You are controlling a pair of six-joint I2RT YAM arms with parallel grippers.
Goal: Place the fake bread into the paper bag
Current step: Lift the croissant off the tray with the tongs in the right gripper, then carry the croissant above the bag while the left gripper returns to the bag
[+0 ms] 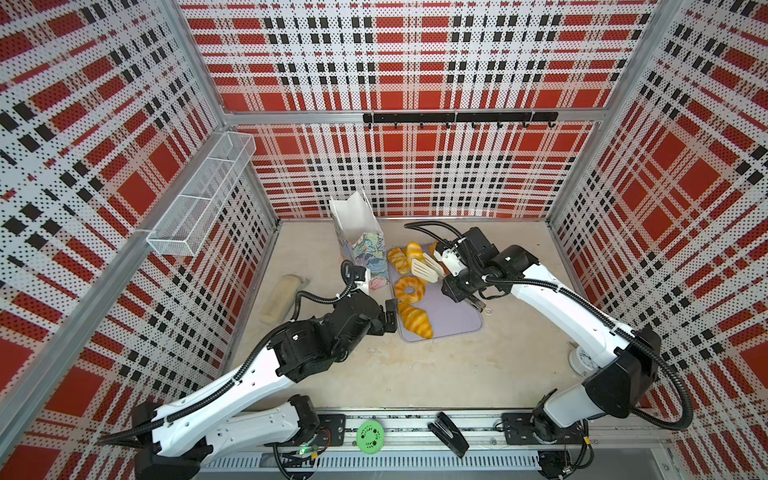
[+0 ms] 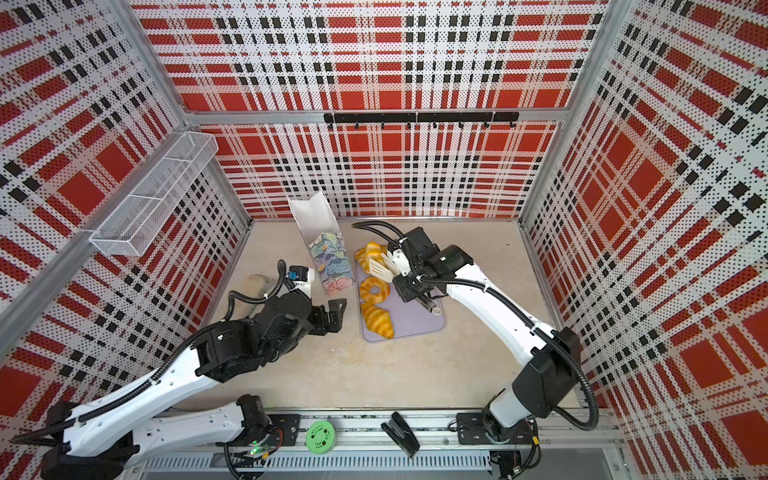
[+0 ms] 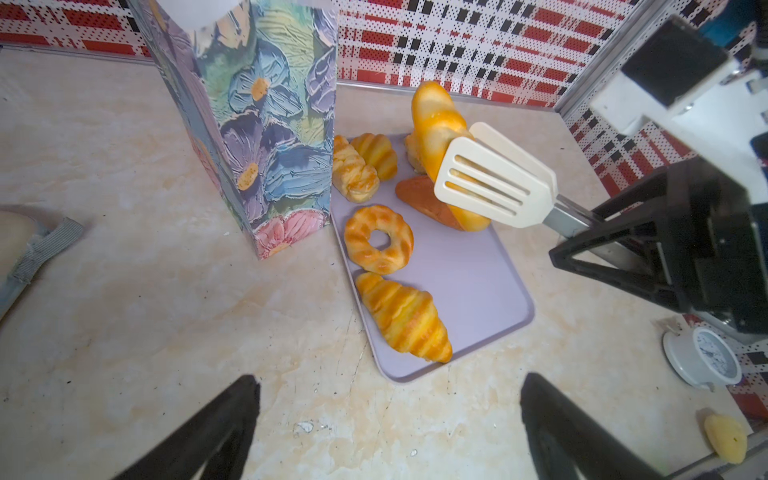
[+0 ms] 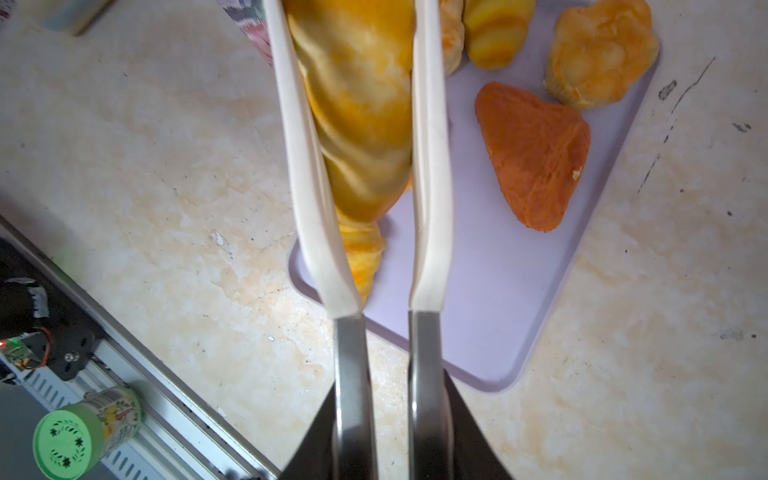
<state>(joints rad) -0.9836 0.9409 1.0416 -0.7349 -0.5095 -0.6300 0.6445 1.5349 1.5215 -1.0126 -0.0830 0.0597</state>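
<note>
The floral paper bag point(image 1: 365, 245) point(image 3: 266, 124) stands upright at the back, left of the lilac tray point(image 1: 457, 316). My right gripper point(image 4: 390, 415) is shut on the metal handles of white slotted tongs point(image 3: 490, 183) point(image 1: 426, 268). The tong blades pinch a long golden roll point(image 4: 361, 104) point(image 3: 436, 124), steeply tilted over the tray. On the tray lie a ring doughnut point(image 3: 378, 240), a croissant point(image 3: 403, 318), a braided roll point(image 3: 353, 170), a small croissant point(image 3: 376, 153), a bun point(image 4: 602, 54) and an orange-brown triangular piece point(image 4: 536, 158). My left gripper point(image 3: 388, 415) point(image 1: 390, 316) is open and empty by the tray's near left corner.
A pale beige block point(image 1: 280, 299) lies by the left wall under a white mesh basket point(image 1: 199, 195). A small white clock point(image 3: 706, 357) and a pale-yellow lump point(image 3: 725, 438) sit at the right. A green-lidded jar point(image 1: 370, 434) and a black stapler point(image 1: 449, 434) rest on the front rail.
</note>
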